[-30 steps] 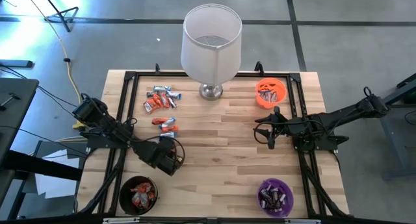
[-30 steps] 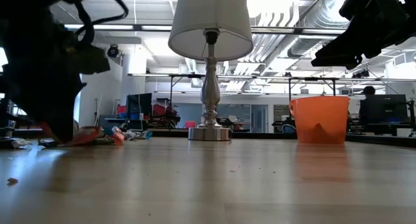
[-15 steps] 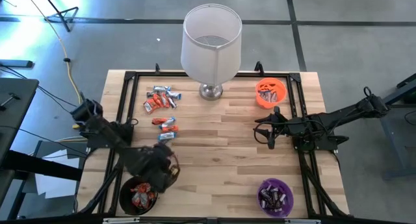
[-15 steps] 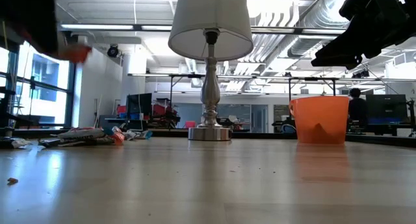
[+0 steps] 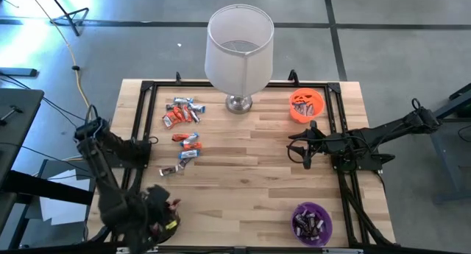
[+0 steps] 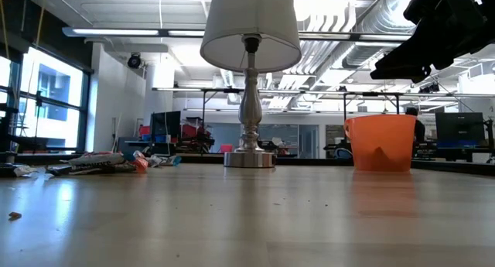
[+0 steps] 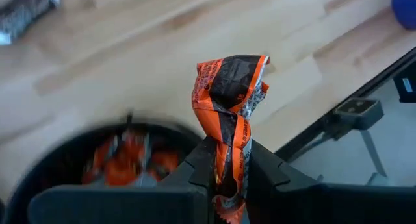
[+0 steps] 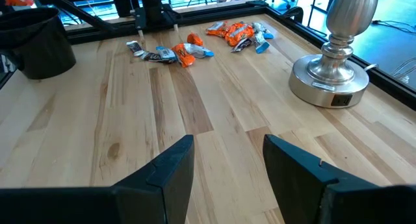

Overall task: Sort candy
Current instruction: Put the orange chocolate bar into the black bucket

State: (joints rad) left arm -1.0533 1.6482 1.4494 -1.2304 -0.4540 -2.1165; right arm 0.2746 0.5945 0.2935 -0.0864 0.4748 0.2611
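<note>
A: Candy location?
B: Unsorted candy [image 5: 182, 122] lies in a loose cluster near the table's [image 5: 250, 173] far left corner, beside the lamp [image 5: 238, 51]. More sits in the black bowl [image 7: 84, 165] at the near left corner, the purple bowl [image 5: 312, 222] at the near right and the orange bowl [image 5: 306, 104] at the far right.

A: Gripper states?
B: Left gripper [image 7: 227, 178], above the black bowl, is clamped on an orange-and-black candy bar [image 7: 229, 113]. Right gripper [image 8: 227, 162] hangs over the right side, fingers apart, nothing between them.

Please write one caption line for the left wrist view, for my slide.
Left gripper holds an orange-and-black wrapped candy above the black bowl.
</note>
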